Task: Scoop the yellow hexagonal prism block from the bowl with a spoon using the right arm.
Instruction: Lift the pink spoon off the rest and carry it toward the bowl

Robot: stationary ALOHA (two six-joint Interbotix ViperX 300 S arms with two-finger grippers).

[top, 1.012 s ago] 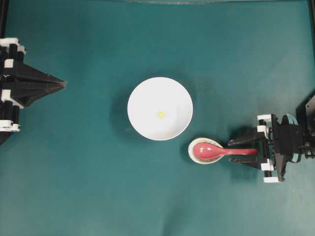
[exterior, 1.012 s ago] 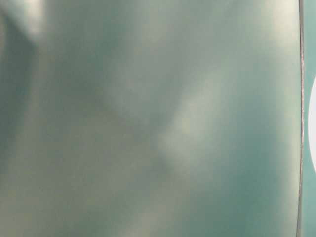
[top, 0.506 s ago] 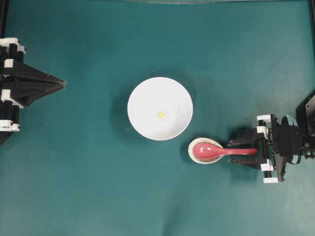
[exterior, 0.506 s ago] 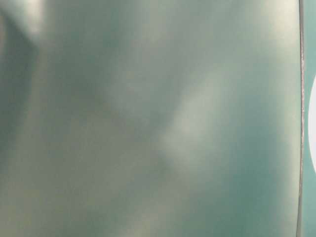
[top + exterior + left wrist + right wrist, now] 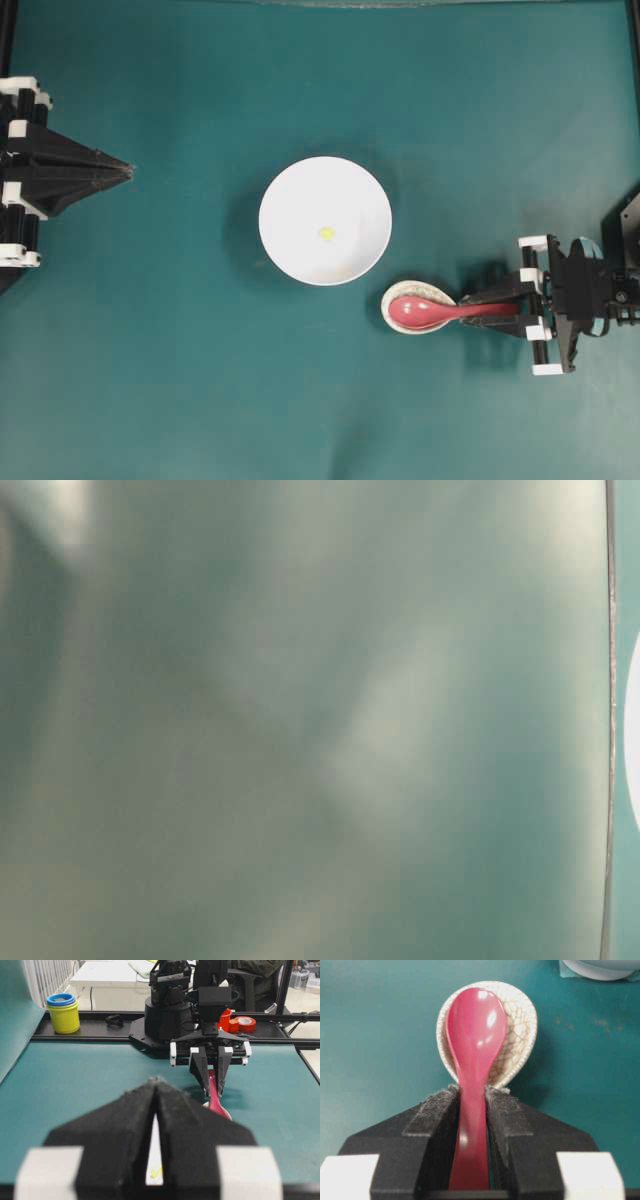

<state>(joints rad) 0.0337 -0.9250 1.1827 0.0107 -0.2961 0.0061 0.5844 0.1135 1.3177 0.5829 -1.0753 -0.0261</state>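
— Pink-red, the spoon (image 5: 472, 1050) lies with its scoop in the speckled dish (image 5: 520, 1035), so the handle sticks out toward the right gripper (image 5: 471, 1102) at three o'clock.
— Pinched?
— Both pads press the handle's sides; the jaws look closed on it, though not yet lifted.
— And the arm?
— It reaches in low from the right edge, gripper level. The left gripper (image 5: 125, 171), fingers together, idles at nine o'clock.
— The block?
— The yellow hexagonal prism block (image 5: 326, 233) sits mid-bowl (image 5: 290, 200), the bowl at ten o'clock from the spoon.
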